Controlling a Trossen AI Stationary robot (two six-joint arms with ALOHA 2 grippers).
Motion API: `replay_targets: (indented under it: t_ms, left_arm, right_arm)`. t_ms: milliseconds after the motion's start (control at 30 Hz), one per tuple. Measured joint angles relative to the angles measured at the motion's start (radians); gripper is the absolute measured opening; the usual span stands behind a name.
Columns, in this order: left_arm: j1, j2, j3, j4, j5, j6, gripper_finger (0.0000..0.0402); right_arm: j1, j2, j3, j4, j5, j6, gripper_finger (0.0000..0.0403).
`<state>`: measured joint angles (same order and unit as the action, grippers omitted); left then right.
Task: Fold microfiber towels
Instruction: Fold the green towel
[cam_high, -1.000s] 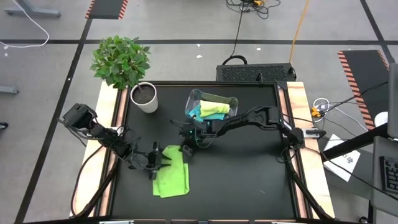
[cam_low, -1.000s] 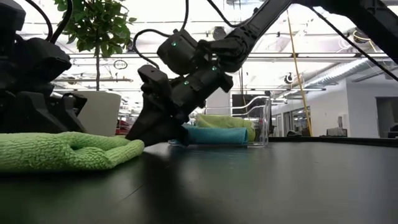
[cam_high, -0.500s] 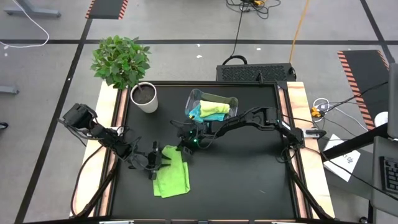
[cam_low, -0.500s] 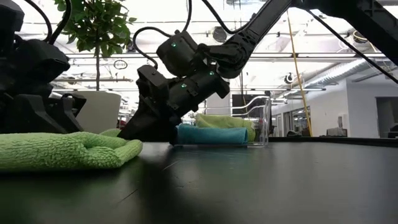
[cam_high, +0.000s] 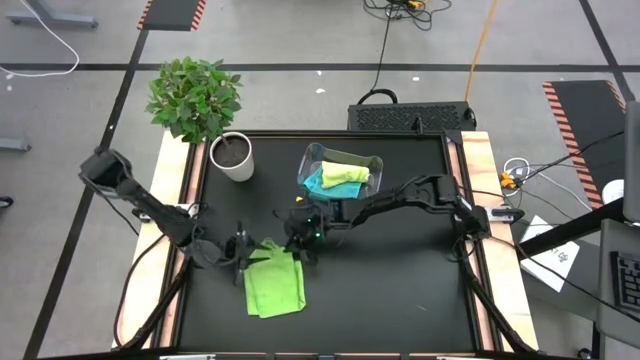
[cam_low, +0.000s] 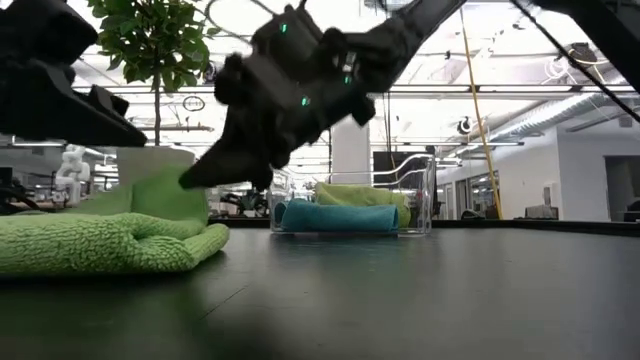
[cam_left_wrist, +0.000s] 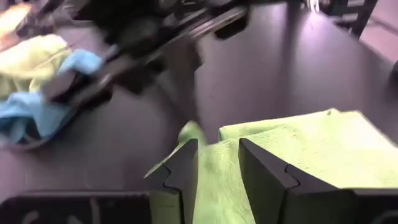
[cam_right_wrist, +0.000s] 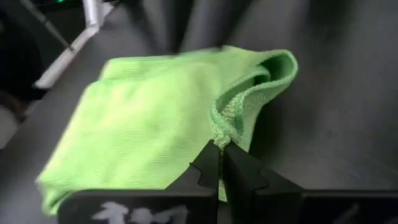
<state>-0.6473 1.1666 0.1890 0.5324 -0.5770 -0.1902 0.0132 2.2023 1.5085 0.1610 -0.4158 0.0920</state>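
A clear plastic bin (cam_high: 341, 171) stood behind the bright green towel (cam_high: 274, 285), holding the turquoise towel (cam_low: 340, 216) and the pale yellow-green towel (cam_high: 345, 176); a white plant pot (cam_high: 232, 157) stood left of the bin. The right gripper (cam_right_wrist: 219, 148) pinched the fluffy green towel's hemmed corner, lifted off the black table (cam_high: 400, 280). The left gripper (cam_left_wrist: 214, 149) was open around its other near corner, though motion blur obscured the contact.

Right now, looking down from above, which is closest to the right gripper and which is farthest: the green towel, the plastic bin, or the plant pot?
From the right gripper, in the high view:
1. Bright green towel: pinched in it at a corner, lying just in front.
2. Clear plastic bin: behind it, at the table's back, holding two towels.
3. White plant pot: back left corner, slightly farther than the bin.
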Motion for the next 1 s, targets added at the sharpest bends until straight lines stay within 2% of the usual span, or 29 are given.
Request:
replay_targets:
  t_ms: [133, 233, 433, 633, 767, 867, 1000]
  left_arm:
    - [-0.008, -0.125, 0.000, -0.168, 0.000, -0.114, 0.0117]
    - [-0.011, -0.161, 0.000, -0.252, 0.000, -0.177, 0.0117]
    - [-0.023, -0.115, 0.000, -0.274, 0.053, -0.283, 0.0118]
    - [-0.059, -0.068, 0.000, -0.212, 0.053, -0.296, 0.0118]
    - [-0.094, -0.068, 0.000, -0.274, 0.053, -0.347, 0.0118]
    - [-0.118, -0.067, 0.000, -0.349, 0.019, -0.422, 0.0118]
    - [-0.133, -0.067, 0.000, -0.321, -0.012, -0.433, 0.0118]
  right_arm:
    - [0.024, -0.047, 0.000, -0.049, 0.042, -0.061, 0.0001]
    - [0.028, -0.066, 0.000, -0.072, 0.057, -0.082, 0.0001]
    - [0.020, -0.074, 0.001, -0.075, 0.050, -0.106, 0.0001]
    - [0.020, -0.077, 0.001, -0.099, 0.049, -0.120, 0.0000]
    - [0.020, -0.111, 0.000, -0.135, 0.049, -0.142, 0.0000]
    - [0.020, -0.141, 0.001, -0.140, 0.049, -0.154, 0.0000]
    - [0.017, -0.151, 0.001, -0.143, 0.048, -0.151, 0.0000]
